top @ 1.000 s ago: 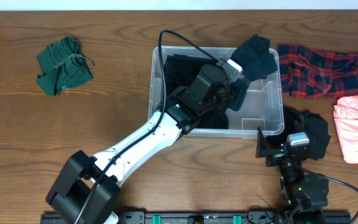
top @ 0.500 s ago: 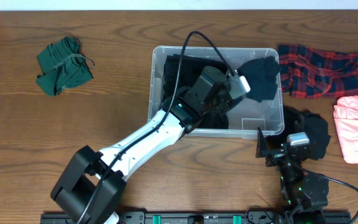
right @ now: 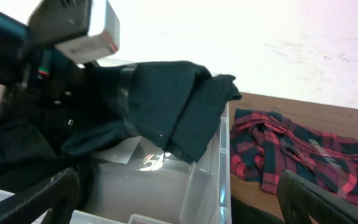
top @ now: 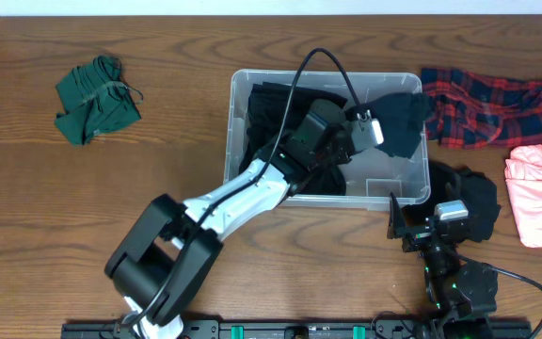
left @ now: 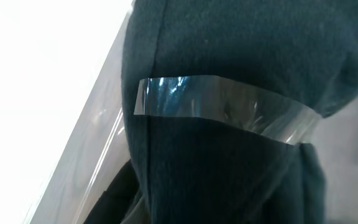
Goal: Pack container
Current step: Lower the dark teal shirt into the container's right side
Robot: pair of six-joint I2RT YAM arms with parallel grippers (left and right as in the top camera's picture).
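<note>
fingers of the left gripper [top: 376, 115] are clamped shut on a black garment [top: 403, 122], which is held up over the right end of the container [top: 234, 132] and overlaps its right rim. in the left wrist view the frame is almost filled by that dark cloth, and a clear glossy band [left: 222, 109] is seen across it; the fingers themselves cannot be made out there. the container is set on the wooden table [top: 111, 207], a little right of centre, and its left part is filled with a pile of dark clothes [top: 269, 105], over which the left arm is stretched. the right gripper [top: 438, 218] is held high near the table's front edge, just off the container's near right corner, with its fingers [right: 39, 194] spread wide and nothing between them. a second black piece of clothing [top: 478, 193] is seen just beside it on the table. a red plaid shirt [top: 487, 105] is spread to the right of the container, a pink garment [top: 539, 193] is laid near the right edge, and a green garment [top: 97, 99] is left well apart on the far left.
</note>
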